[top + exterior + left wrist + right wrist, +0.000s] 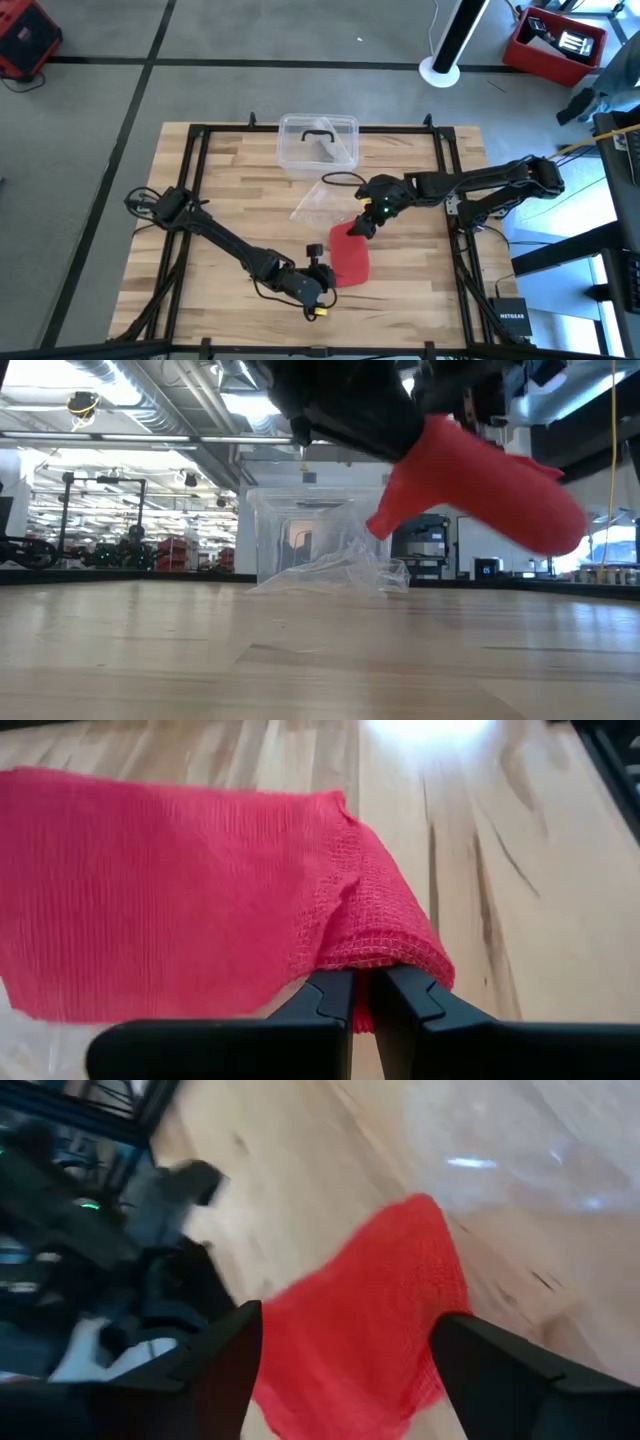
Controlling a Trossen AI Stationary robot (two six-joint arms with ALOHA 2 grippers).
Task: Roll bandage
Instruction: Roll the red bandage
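The red bandage (pixel 349 259) is a broad, loosely gathered strip near the middle of the table. In the low view the bandage (pixel 480 485) hangs in the air, clear of the wood. My left gripper (pixel 320 268) is shut on its near left end. My right gripper (pixel 345 1365) stands open at the strip's far end (pixel 358 232), with a finger on either side of the red cloth (pixel 370 1330). Whether those fingers touch the cloth, I cannot tell. My left gripper pinches a bunched fold at the bandage's edge (pixel 368 975) between its two fingers. The fingers slant down toward the table's right side. The rest of the cloth (pixel 160 890) spreads out beyond the fingers, slack.
A clear plastic box with a black handle (pixel 318 140) stands at the table's far middle. A crumpled clear plastic bag (pixel 325 205) lies between the box and the bandage. Bare wood lies to the left and right of the arms.
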